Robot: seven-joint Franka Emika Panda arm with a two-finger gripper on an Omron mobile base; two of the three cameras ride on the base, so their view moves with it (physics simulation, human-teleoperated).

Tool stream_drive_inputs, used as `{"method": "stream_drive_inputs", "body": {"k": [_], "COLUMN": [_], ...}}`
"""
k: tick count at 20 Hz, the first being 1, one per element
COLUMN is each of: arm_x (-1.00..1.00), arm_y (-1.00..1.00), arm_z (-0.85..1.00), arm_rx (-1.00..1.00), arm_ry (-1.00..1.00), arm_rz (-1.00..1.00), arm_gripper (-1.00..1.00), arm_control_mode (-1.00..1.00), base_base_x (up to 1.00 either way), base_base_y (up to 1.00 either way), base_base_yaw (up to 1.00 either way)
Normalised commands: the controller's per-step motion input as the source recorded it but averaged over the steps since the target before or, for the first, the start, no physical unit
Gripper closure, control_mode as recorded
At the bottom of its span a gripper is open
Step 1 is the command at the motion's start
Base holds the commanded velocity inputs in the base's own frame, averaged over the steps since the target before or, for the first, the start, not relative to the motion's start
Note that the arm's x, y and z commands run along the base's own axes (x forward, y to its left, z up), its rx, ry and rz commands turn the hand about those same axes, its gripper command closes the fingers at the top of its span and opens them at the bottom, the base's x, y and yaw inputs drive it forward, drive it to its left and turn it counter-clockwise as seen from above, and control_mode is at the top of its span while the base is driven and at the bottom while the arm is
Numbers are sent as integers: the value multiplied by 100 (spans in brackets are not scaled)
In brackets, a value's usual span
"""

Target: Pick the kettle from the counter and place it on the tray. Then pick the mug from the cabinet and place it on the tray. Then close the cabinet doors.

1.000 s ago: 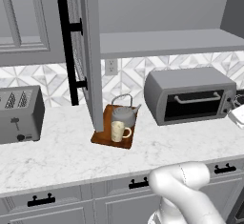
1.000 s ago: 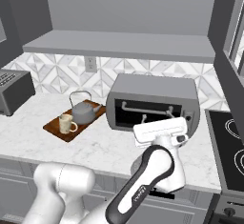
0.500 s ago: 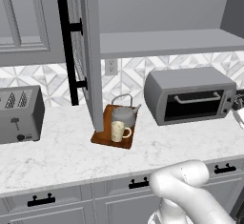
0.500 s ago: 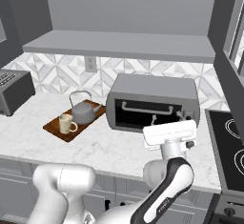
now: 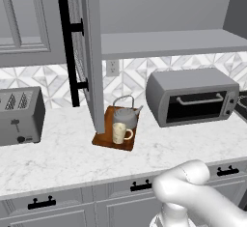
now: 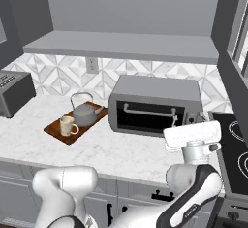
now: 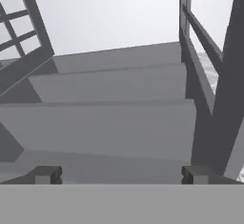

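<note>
The grey kettle (image 5: 126, 118) (image 6: 86, 115) and the cream mug (image 5: 119, 133) (image 6: 67, 125) both stand on the reddish-brown tray (image 5: 102, 139) (image 6: 83, 129), which lies on the marble counter (image 5: 58, 158) (image 6: 111, 152). The mug is in front of the kettle. Above, the cabinet shelf (image 5: 169, 43) (image 6: 126, 46) is bare. Its left door (image 5: 91, 57) hangs open over the tray, black bar handle (image 5: 70, 57) outward. My gripper (image 7: 121, 174) is open with nothing between its fingertips (image 7: 45, 174) and faces grey cabinet surfaces (image 7: 114, 85). Its white hand (image 6: 192, 136) hovers right of the toaster oven.
A grey toaster oven (image 5: 193, 96) (image 6: 154, 105) stands right of the tray and a toaster (image 5: 19, 117) (image 6: 13, 92) far left. A black stovetop (image 6: 233, 142) lies at the right. The right cabinet door (image 6: 233, 57) stands open above it. Grey drawers (image 5: 43, 204) run under the counter.
In the right base view the white hand has drifted to the right, past the toaster oven's front corner. Kettle, mug and tray have not moved; the jaws stay wide.
</note>
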Motion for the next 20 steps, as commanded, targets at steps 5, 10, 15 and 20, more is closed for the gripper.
{"method": "stream_drive_inputs", "body": {"k": [5, 10, 15, 20], "arm_x": [-20, -22, -17, -12], "arm_y": [-53, -47, -17, -16], "arm_z": [0, 0, 0, 6], "arm_rx": [-12, -10, -10, -8], "arm_ry": [3, 0, 1, 2], "arm_rz": [-3, -1, -3, -8], "arm_gripper": [-100, -100, -100, -100], "arm_control_mode": [-100, -100, -100, -100], "base_base_x": [0, 0, 0, 0], "base_base_y": [0, 0, 0, 0], "base_base_yaw": [0, 0, 0, 0]}}
